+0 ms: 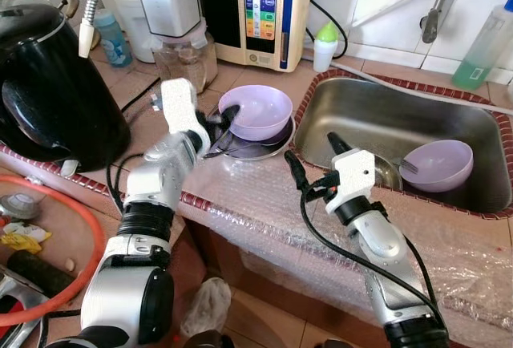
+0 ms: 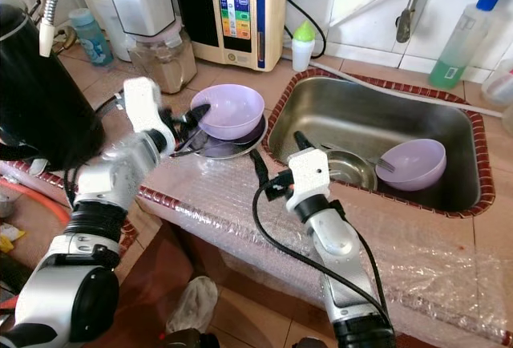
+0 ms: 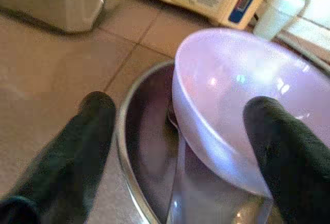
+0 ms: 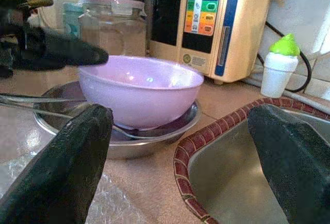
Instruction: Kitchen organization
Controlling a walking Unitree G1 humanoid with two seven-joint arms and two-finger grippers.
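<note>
Lilac bowl (image 1: 258, 111) in steel dish (image 1: 255, 147) — left claw (image 1: 223, 127) open astride rim.

Bright, even daylight fills the scene, strongest on the white wall tiles (image 1: 377, 11) behind the counter. Glare spots sit on the lilac bowl (image 3: 242, 105) and on the steel plate (image 4: 154, 131) beneath it. In both wrist views the near black fingers (image 3: 62, 162) are soft and out of focus.
</note>
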